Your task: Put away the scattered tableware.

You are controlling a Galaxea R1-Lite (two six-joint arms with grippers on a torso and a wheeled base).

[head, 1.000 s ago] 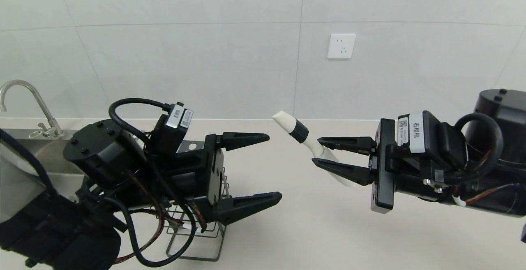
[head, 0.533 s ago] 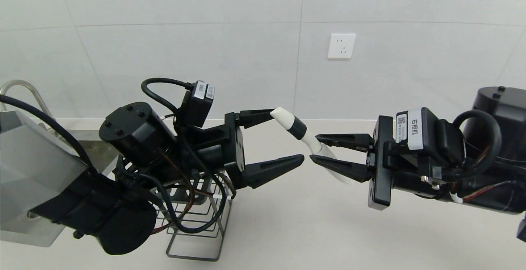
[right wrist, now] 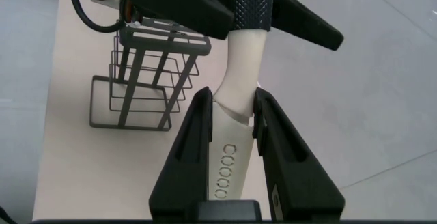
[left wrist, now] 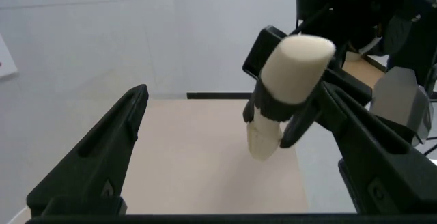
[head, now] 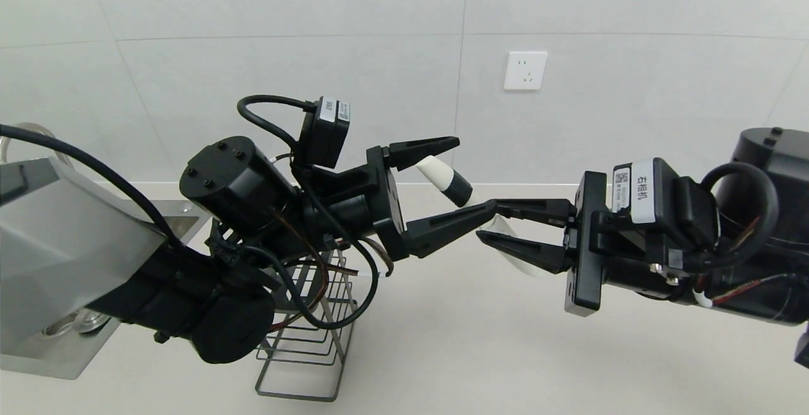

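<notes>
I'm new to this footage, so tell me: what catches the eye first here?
A white utensil with a black band, held in mid-air above the counter by the shut right gripper. The left gripper is open around its free end, and a wire rack stands on the counter below the left arm.

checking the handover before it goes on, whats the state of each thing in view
left tool: open, fingers either side of the utensil's handle end, not clamped on it
right tool: shut on the utensil
utensil: held in the air, tilted, handle end toward the left tool
wire rack: upright on the counter
</notes>
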